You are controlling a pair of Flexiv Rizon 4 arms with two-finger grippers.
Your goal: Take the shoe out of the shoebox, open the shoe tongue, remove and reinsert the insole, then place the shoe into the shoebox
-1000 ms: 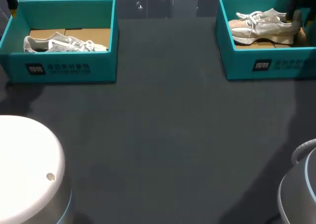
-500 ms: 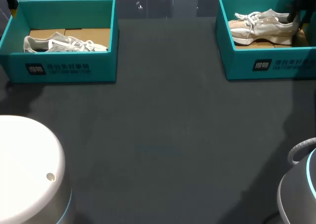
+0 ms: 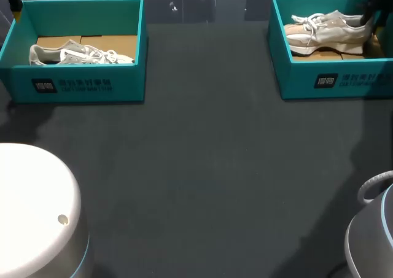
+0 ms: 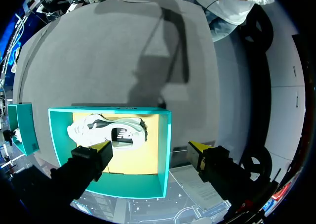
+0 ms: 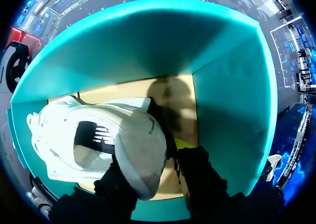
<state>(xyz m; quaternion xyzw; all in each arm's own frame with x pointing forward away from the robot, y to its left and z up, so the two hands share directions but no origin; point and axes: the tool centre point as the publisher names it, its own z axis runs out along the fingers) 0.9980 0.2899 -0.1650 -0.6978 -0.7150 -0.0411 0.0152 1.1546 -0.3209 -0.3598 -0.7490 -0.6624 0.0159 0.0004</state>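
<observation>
Dark grey matte counter (image 3: 202,167) carries two boxes, well apart, one per arm; white rounded arm base (image 3: 31,210) sits at the near left corner, grey rounded arm base (image 3: 374,235) at the near right.

Right tool (image 5: 150,157) is down inside the teal open-topped cardboard shoebox (image 5: 227,100) on the right side, clamped on the heel of the beige-and-white laced sneaker (image 5: 98,140); heel sits between the fingers, w/ one yellow tip showing just outside the heel collar and the other finger inside the shoe's opening. Sneaker runs away from the tool, toe end toward the counter's middle, laces up; it is inside the box walls, over the tan cardboard floor, which shows ahead of the tool along w/ the tool's shadow.

Left tool (image 4: 150,152) hangs above the second teal cardboard shoebox (image 4: 118,110), fingers wide apart, nothing between them and touching nothing. Grey-and-white laced sneaker (image 4: 108,130) lies on that box's tan floor, below and just ahead of one finger, opening facing up; other fingertip is out past the box's side wall. Approx. half of the tan floor beside the sneaker is bare, under the gap between the fingers.
</observation>
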